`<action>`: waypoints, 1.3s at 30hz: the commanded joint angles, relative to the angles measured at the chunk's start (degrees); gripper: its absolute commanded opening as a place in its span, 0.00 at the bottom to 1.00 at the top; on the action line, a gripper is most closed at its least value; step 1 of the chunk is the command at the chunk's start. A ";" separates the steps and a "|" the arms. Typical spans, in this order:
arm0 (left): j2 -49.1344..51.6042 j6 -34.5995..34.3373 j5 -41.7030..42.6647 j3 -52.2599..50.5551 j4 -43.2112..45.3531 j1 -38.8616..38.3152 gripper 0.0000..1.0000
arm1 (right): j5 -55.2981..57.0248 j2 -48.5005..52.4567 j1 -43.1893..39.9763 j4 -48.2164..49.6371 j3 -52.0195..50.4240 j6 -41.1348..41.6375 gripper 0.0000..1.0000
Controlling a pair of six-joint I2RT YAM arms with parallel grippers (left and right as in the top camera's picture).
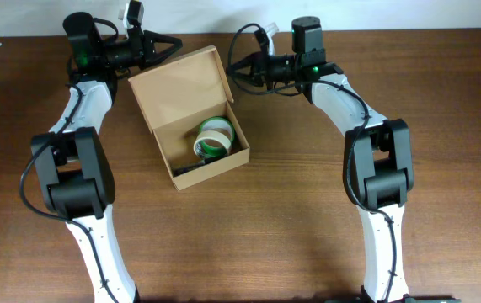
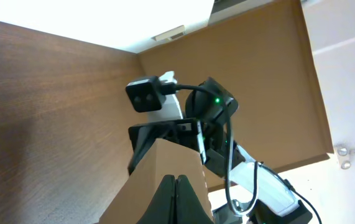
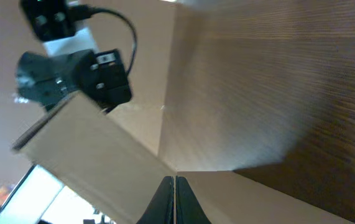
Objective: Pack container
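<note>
Sitting mid-table, slightly far: box point(image 1: 175, 150), open top up, lid point(image 1: 179, 88) hinged on far long edge, swung back. Long axis left-right, right end skewed farther. Tape rolls point(image 1: 212, 139) in right half. Left gripper point(image 1: 176, 42) and right gripper point(image 1: 231, 72) pinched closed, empty, flanking lid.

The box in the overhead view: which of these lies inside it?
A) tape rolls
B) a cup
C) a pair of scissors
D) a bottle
A: the overhead view shows tape rolls, white and green, on the floor of the open box.
</note>
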 commanded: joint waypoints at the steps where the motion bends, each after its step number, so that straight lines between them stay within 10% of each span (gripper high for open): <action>1: 0.28 0.76 -0.52 0.90 0.13 -0.74 0.01 | 4.11 -0.98 0.59 -1.92 0.81 -2.01 0.04; 39: 0.28 4.98 -5.57 0.90 -4.55 8.15 0.02 | -7.37 -5.16 2.91 -1.38 2.80 -8.90 0.04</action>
